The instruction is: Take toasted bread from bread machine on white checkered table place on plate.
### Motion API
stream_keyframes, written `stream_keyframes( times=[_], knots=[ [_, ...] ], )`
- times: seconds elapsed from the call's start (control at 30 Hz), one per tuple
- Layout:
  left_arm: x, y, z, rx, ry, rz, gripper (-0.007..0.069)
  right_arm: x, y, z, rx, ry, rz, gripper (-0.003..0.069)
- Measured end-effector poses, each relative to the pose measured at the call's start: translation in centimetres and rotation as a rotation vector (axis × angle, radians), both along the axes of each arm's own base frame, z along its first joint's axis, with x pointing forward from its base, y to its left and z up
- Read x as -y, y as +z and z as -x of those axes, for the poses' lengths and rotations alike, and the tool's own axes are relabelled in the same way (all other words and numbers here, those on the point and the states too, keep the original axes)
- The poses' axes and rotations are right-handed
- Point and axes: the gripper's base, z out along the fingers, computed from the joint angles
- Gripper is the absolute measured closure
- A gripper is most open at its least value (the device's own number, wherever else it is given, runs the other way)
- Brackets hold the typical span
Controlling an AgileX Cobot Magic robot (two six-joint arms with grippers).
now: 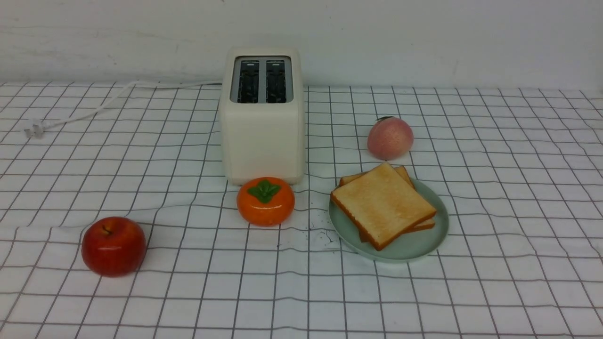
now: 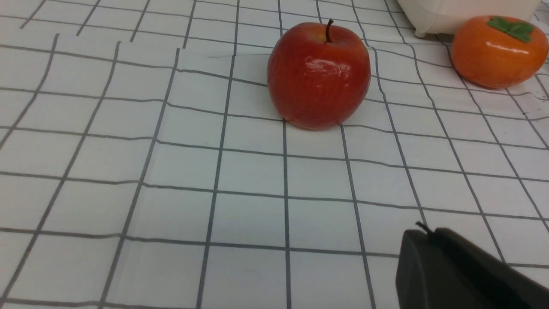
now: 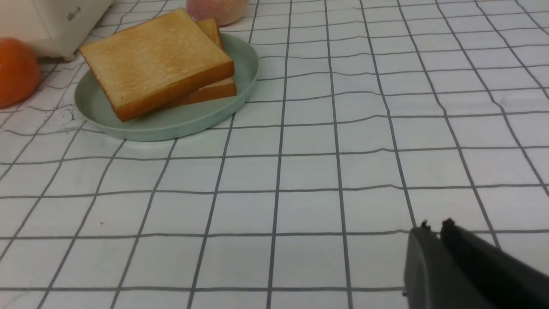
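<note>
Right gripper (image 3: 435, 225) sits low over bare cloth, jaws all but together with just a sliver of gap, nothing between them. Left gripper (image 2: 422, 229) is the same story: jaws pressed together, empty, parked above the white checkered table (image 1: 494, 197) short of the red apple (image 2: 318, 75). Neither arm shows in the front view, so both look pulled back out of the work area, which fits a job that reads as done. Toasted bread (image 1: 382, 203): both slices are stacked on the plate (image 1: 405, 247), top one rotated off the lower and tilted, one corner overhanging the rim on the side toward the bread machine (image 1: 262, 117). It probably landed that way on release; it looks stable enough. The machine's two slots are dark and empty. The persimmon (image 1: 265, 201) sits just in front of the machine, the peach (image 1: 390, 138) behind the plate, both apart from it, untouched bystanders.
</note>
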Motion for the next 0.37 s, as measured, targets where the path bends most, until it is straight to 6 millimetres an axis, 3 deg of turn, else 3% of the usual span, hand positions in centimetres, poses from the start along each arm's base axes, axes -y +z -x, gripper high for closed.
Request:
stream_keyframes(
  times=[0.37],
  knots=[
    [0.00,-0.01,0.00,-0.001,0.000,0.000,0.0629,0.00,0.00,0.00,0.000,0.000,0.001,0.0597]
  ],
)
